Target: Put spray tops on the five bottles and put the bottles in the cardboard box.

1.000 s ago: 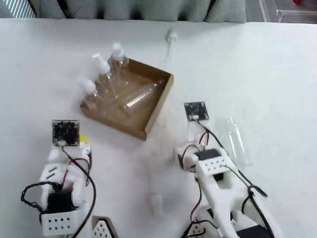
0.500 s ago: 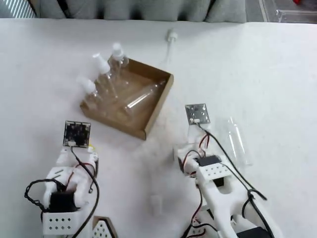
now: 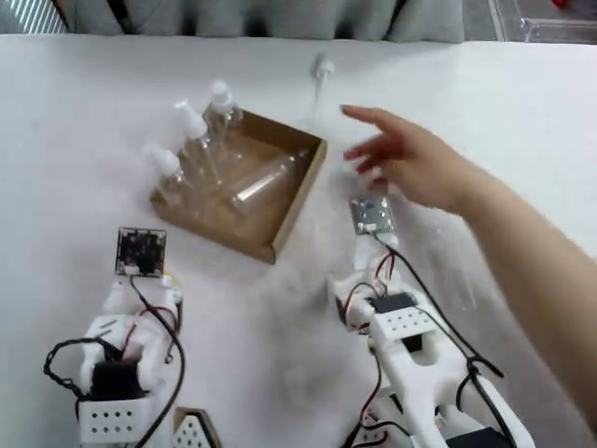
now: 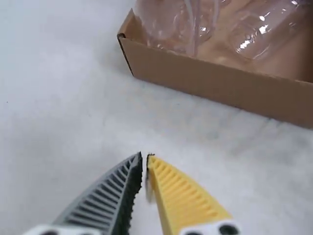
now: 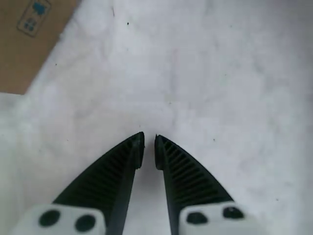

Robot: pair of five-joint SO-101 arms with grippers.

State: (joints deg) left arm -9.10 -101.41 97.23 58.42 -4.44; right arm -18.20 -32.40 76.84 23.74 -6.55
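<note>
The cardboard box [image 3: 297, 191] lies left of centre with several clear bottles in it. Three of them [image 3: 191, 140] carry white spray tops that stick out over its far-left rim, and another bottle [image 3: 264, 180] lies flat inside. A loose spray top [image 3: 322, 71] rests on the table behind the box. My left gripper [image 4: 145, 159] is shut and empty, low over the table just short of the box wall [image 4: 220, 85], with bottles [image 4: 176, 24] behind it. My right gripper [image 5: 149, 141] is shut and empty over bare table, right of the box corner [image 5: 34, 41].
A person's hand [image 3: 406, 159] and forearm [image 3: 532, 261] stretch in from the right, over the table beyond the right arm [image 3: 396, 317]. The left arm [image 3: 121, 327] stands near the front left edge. A grey cushion [image 3: 280, 19] lines the far edge.
A person's hand and forearm have come in from the right, reaching past the loose bottle that lay right of the right arm. The left arm shifted slightly to the right.
</note>
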